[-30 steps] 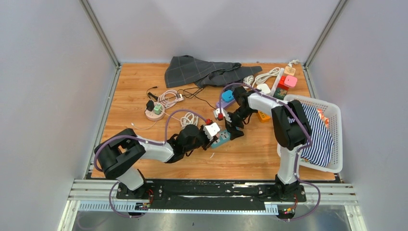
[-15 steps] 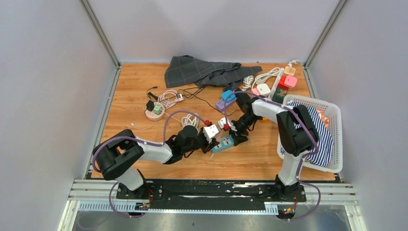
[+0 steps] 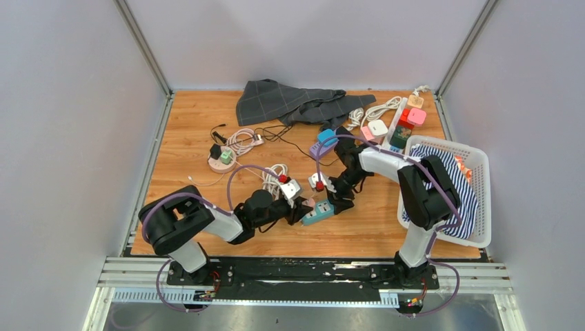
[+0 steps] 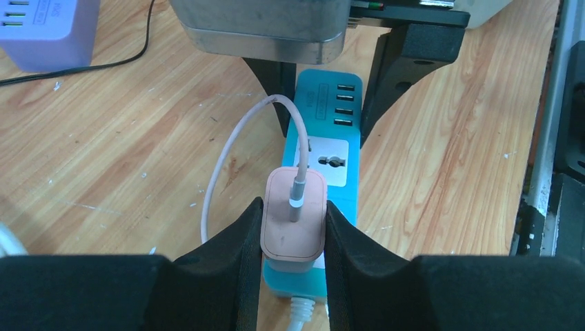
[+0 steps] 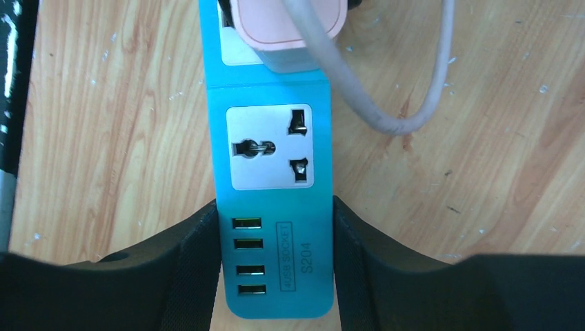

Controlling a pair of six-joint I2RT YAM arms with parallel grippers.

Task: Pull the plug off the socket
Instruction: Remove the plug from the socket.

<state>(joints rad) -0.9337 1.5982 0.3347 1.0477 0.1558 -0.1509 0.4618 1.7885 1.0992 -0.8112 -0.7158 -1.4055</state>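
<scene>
Pink plug (image 4: 293, 224): L gripper (image 4: 292, 210); socket (image 5: 272, 148): R gripper (image 5: 276, 207)

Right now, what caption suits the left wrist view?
Left claw grips the pink plug on the blue power strip.

Bright, even light falls from above on the pale wooden bench (image 3: 193, 131), leaving only soft, short shadows under the arms. Both wrist views are sharp on the teal plastic power strip (image 5: 276, 138) and pink square plug (image 4: 293, 234). The left tool (image 4: 293, 210) and right tool (image 5: 276, 207) look dark and soft-edged near the lens. A brushed metal plate (image 4: 259, 27) shows a dull sheen.
</scene>
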